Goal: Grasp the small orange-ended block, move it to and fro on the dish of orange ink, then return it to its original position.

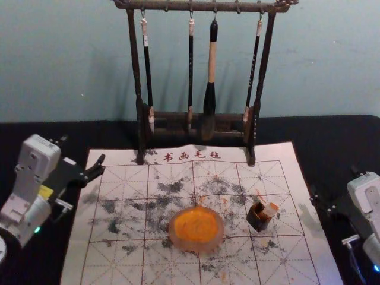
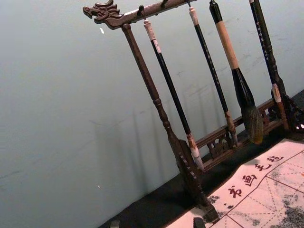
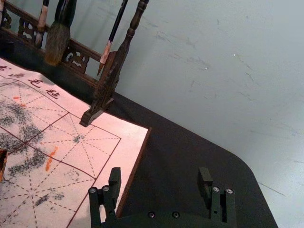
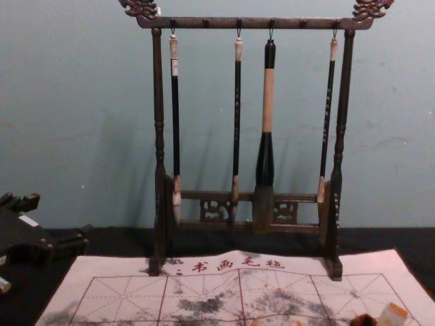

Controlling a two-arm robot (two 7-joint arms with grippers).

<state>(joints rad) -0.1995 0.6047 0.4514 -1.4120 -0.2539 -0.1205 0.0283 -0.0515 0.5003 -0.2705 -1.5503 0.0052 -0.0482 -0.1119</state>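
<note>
The small pale block with an orange end (image 1: pixel 270 209) leans in a small dark square holder (image 1: pixel 258 219), right of the dish of orange ink (image 1: pixel 196 230). In the chest view, the block (image 4: pixel 393 314) shows at the bottom edge, right of centre. My left gripper (image 1: pixel 82 151) is at the mat's left side, away from the dish; its fingertips are apart in the left wrist view, where the gripper (image 2: pixel 156 223) is at the bottom edge. Off the mat's right side, my right gripper (image 1: pixel 334 185) is apart from the block. The right wrist view has this gripper (image 3: pixel 159 178) open and holding nothing.
A dark wooden rack (image 1: pixel 196 117) with several hanging brushes stands behind and over the back edge of the mat. The ink-stained white calligraphy mat (image 1: pixel 119 270) lies on a black table (image 1: pixel 35 132). A plain wall rises behind the rack.
</note>
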